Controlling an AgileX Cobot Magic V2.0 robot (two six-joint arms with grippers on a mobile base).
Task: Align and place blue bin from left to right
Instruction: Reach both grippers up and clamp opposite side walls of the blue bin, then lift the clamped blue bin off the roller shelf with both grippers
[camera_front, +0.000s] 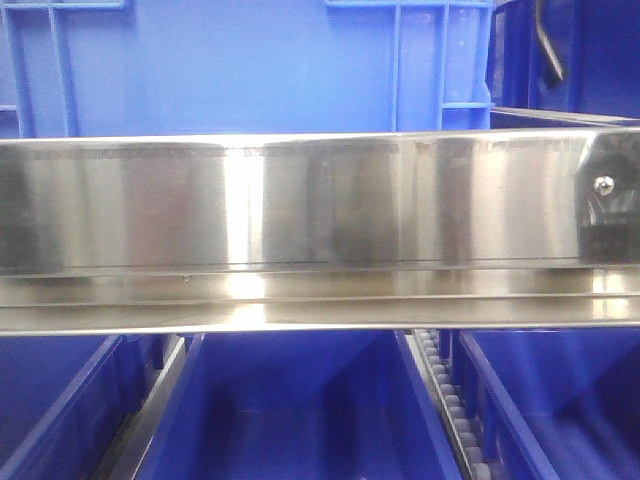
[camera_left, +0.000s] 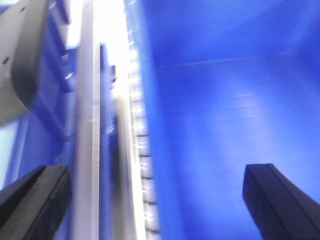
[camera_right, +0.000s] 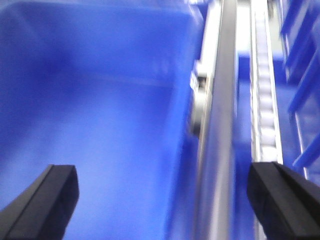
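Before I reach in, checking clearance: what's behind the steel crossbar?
A blue bin, its ribbed wall showing above the steel crossbar; the bar covers its lower part.

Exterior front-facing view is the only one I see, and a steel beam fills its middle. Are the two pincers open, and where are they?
Observer: The left pincer is open. Its fingers stand wide apart with nothing gripped between them.
Operator: With what do the fingers line up?
Observer: One is in line with the inside of the blue bin. The other is on the far side of the roller track that runs along the bin.
Operator: And the right one?
Observer: The right pincer is open too. One finger is in line with the bin's inside, and the other is past a steel rail.
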